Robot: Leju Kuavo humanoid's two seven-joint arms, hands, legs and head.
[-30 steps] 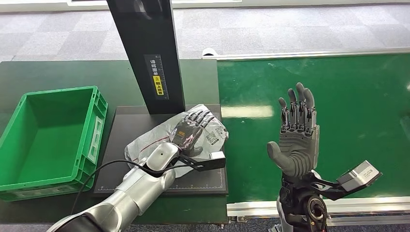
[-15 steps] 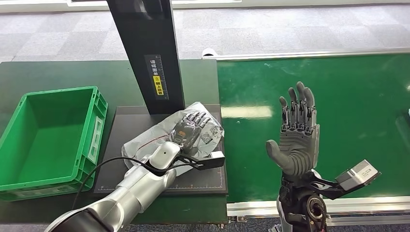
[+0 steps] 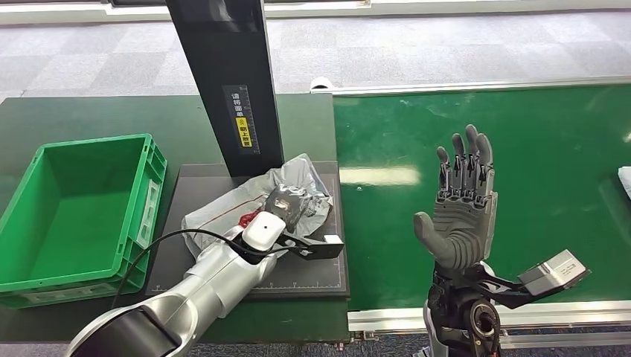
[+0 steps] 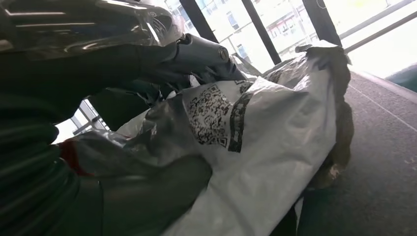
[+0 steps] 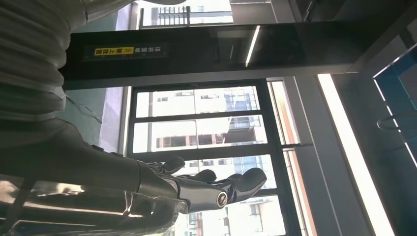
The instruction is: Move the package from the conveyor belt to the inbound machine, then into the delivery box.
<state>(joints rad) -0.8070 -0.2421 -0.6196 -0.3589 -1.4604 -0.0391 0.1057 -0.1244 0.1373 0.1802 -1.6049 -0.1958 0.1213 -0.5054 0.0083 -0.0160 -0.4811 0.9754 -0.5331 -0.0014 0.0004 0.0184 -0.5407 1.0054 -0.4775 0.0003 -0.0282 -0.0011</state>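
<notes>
On the dark platform (image 3: 312, 279) of the inbound machine, at the foot of its black column (image 3: 227, 82), lies the package (image 3: 298, 182), a crumpled silver-grey plastic mailer bunched up directly under the left hand (image 3: 286, 204); the hand sits on top of it with fingers curled into the wrinkled film, gripping it, and the bag is gathered and partly raised around those fingers; in the left wrist view the package (image 4: 265, 147) presses against the hand's palm, with a white face turned to the camera that bears a square printed code with a dark bar beside it; no text there is legible. Close by on the left stands the green delivery box (image 3: 82, 208), open-topped, on the dark table. Over the green conveyor belt (image 3: 551, 149), the right hand (image 3: 461, 212) is upright with palm toward the camera, fingers straight and slightly spread, holding nothing. The column carries a narrow vertical label with white characters above a yellow strip, too small to read; a white object (image 3: 623, 178) lies at the belt's right edge.
</notes>
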